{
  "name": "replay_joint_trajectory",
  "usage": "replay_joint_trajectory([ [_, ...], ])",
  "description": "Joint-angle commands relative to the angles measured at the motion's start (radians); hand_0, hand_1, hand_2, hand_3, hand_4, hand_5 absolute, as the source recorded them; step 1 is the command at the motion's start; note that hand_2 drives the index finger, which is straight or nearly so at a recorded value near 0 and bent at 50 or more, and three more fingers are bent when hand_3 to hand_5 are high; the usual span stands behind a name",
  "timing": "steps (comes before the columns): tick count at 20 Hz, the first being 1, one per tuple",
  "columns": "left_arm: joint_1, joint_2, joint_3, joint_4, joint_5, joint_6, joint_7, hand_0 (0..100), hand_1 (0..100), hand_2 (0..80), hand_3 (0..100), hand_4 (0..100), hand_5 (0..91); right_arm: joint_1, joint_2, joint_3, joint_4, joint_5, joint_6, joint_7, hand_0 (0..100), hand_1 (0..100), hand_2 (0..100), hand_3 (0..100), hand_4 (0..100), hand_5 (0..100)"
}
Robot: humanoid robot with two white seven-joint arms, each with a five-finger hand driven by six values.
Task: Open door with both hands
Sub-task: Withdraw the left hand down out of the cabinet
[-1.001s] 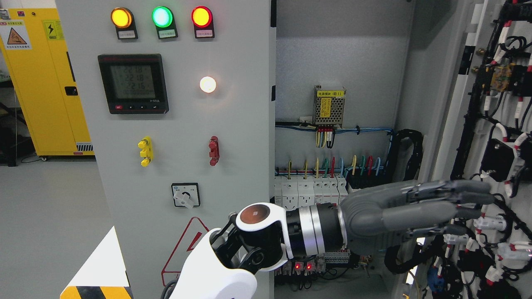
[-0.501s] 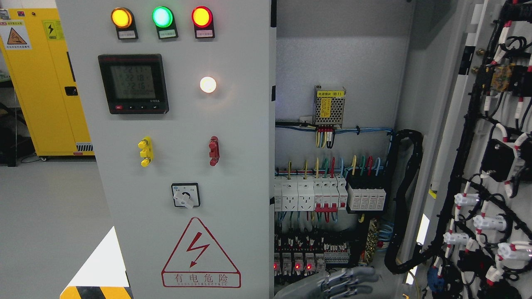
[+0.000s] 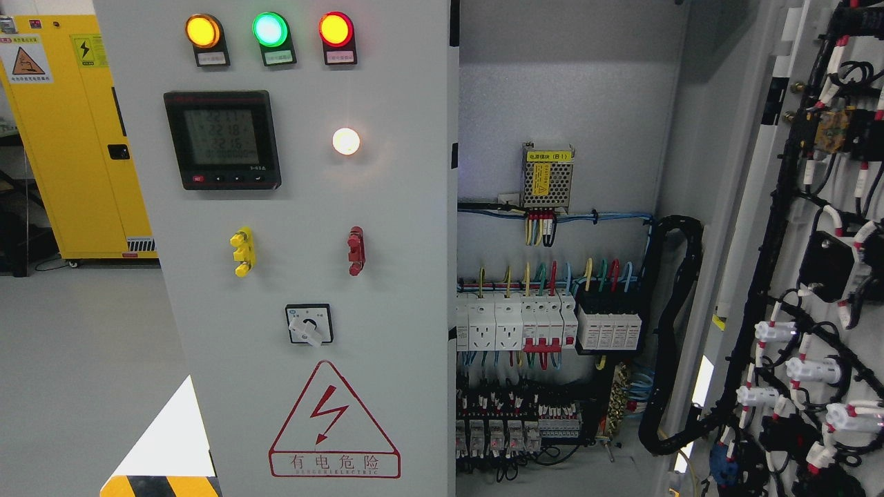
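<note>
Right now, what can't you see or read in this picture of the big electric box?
- Both hands: out of the head view, so their fingers cannot be judged.
- Open door: the right edge cuts it off, so its far side is hidden.
- Meter: digits too faint to read surely.
- Labels under the three lamps: print too small.
- Yellow cabinet: partly hidden behind the grey panel.

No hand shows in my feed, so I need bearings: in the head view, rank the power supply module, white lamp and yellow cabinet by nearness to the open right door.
1. power supply module: inside the enclosure, closest to the open door.
2. white lamp: on the left front panel.
3. yellow cabinet: far left, in the background.
</note>
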Motion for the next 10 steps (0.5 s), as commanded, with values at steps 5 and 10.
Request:
replay_joint_trajectory([
  [5, -0.016, -0.165, 0.299, 1.245, -0.025, -0.256, -0.008, 12, 56, 0.0, 0, 0, 0.0, -0.012, 0.012, -0.002, 0.000, 0.009, -0.001, 0.000, 0, 50, 4, 0, 0, 0],
  [10, 0.037, -0.168, 0.375, 1.278, -0.033, -0.252, -0.013, 12, 56, 0.0, 0, 0, 0.0, -0.008, 0.012, -0.003, 0.000, 0.009, -0.001, 0.000, 0, 50, 4, 0, 0, 0],
])
